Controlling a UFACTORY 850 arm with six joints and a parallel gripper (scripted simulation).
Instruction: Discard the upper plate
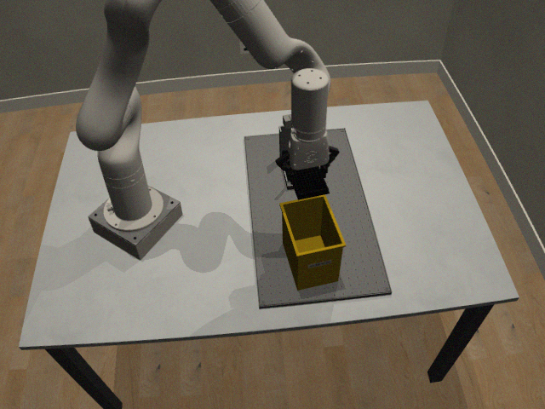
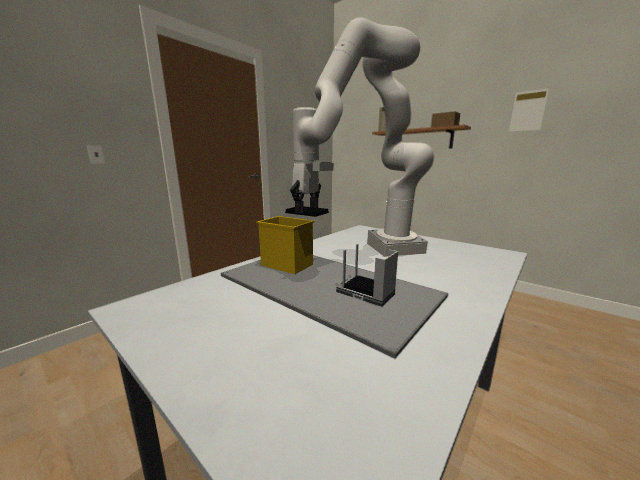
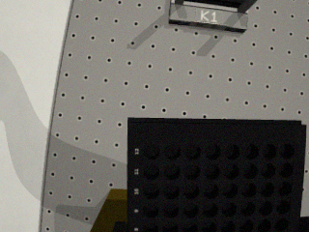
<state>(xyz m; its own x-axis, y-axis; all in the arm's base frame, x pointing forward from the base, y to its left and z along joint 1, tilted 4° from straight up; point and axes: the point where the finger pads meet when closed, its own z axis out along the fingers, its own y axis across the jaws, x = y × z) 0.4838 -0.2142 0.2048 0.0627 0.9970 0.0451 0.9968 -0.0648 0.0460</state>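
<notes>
Above the perforated base, between rack K1 (image 2: pixel 385 276) and the yellow bin W1 (image 1: pixel 313 241), your gripper (image 2: pixel 305 202) is clamping the upper plate (image 2: pixel 307 210) flat and carrying it high, presumably so it's clearing the bin's rim.

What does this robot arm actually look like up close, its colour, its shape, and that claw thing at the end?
The arm is smooth, off-white and made of rounded tube segments joined at bulging elbows, with no cables showing. It rises from a round flange on a square grey base. The last segment ends in a flat cap with small dots. The gripper has a pale grey body bearing a faint round logo, and black linkages and fingers.
</notes>
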